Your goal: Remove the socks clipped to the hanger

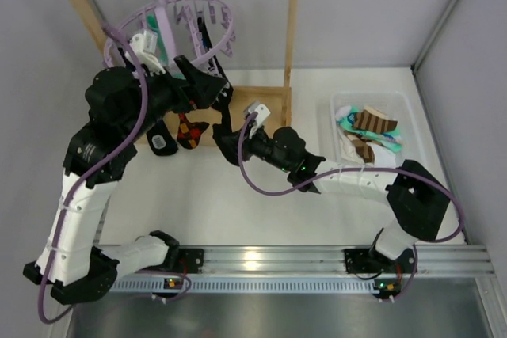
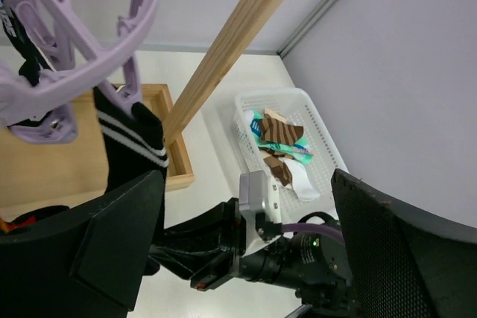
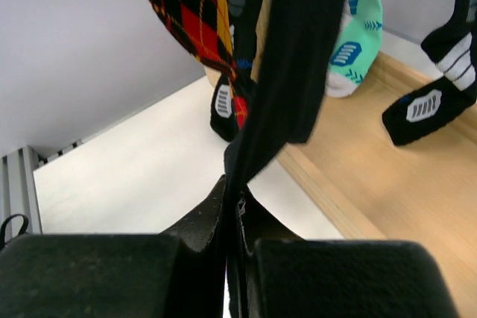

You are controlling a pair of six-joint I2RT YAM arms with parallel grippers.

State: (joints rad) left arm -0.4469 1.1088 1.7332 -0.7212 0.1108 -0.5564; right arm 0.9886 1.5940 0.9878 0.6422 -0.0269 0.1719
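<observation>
Clamping a black sock (image 3: 294,72), the right tool (image 3: 232,214) is shut below the hanger (image 2: 141,20). It hangs over the white worktop's (image 1: 198,195) far-left corner, and the left tool (image 1: 207,85) gapes beside it. A basket (image 2: 326,143) sits at the right edge, and the walls (image 1: 356,5) are grey.

The black sock (image 3: 298,57) runs off the top edge.

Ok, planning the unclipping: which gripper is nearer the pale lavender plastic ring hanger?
Left: left gripper, open, beside the hanger; right gripper lower, shut on a black fabric sock.
</observation>
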